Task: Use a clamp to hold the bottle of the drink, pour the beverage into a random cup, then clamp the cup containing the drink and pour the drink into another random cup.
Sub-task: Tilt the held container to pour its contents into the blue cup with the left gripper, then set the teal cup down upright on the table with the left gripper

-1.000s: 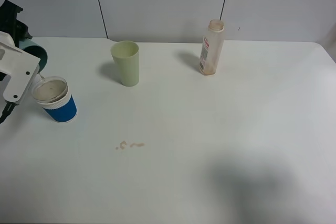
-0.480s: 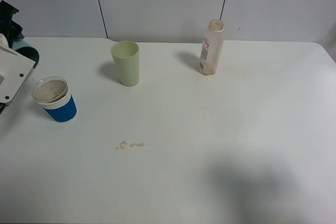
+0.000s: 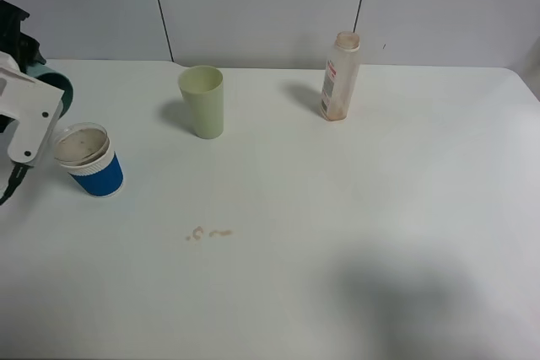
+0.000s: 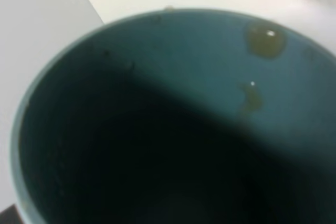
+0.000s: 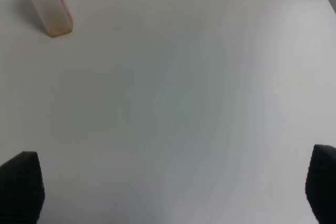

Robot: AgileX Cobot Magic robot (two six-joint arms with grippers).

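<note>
- White table [image 3: 337, 208], grey wall panels behind.
- Left gripper [image 3: 29, 82] clamped on teal cup [image 4: 157, 119], held tipped just above blue paper cup [image 3: 89, 160]; brown drops inside the teal cup.
- Right gripper [image 5: 168, 192] jaws spread wide, nothing between; bottle [image 5: 46, 3] stands well ahead of it.

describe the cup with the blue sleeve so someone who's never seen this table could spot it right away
On the white table, go to the left edge, in front of the pale green tumbler. The paper cup stands there, right beside the left arm's white bracket. It is the shortest cup, the only one with a ribbed blue sleeve, a white upper band and a wide pale rim.
</note>
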